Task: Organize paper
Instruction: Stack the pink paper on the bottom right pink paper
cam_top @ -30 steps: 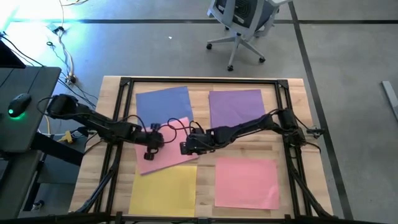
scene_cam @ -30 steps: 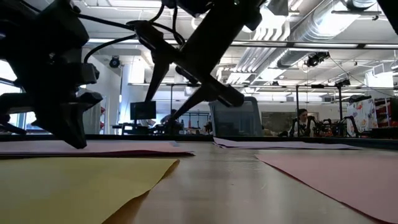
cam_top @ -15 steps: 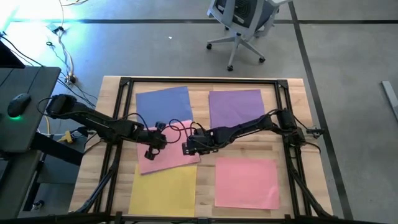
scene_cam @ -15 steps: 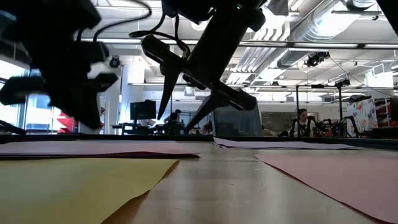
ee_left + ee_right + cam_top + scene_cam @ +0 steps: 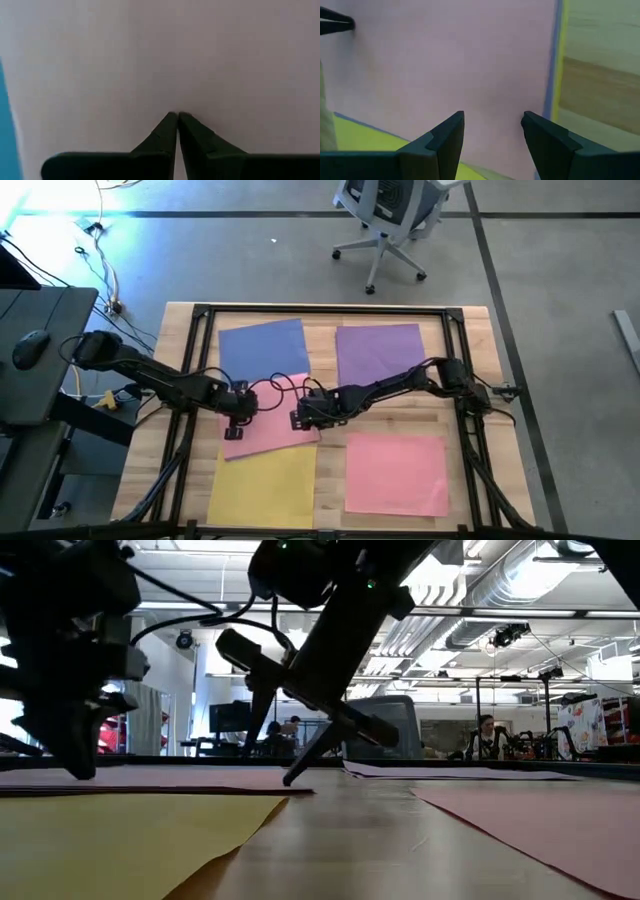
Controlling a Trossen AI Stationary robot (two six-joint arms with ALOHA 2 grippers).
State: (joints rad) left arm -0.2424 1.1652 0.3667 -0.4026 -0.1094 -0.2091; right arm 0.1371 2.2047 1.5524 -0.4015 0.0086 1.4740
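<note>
Pressing on the middle pink sheet, the left gripper has its fingers together, while the right gripper (fingers apart) hovers over the sheet's right edge.

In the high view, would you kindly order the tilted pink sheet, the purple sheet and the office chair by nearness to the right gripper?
1. Tilted pink sheet, directly under the right gripper.
2. Purple sheet, at the table's far right.
3. Office chair, on the floor beyond the table.
</note>
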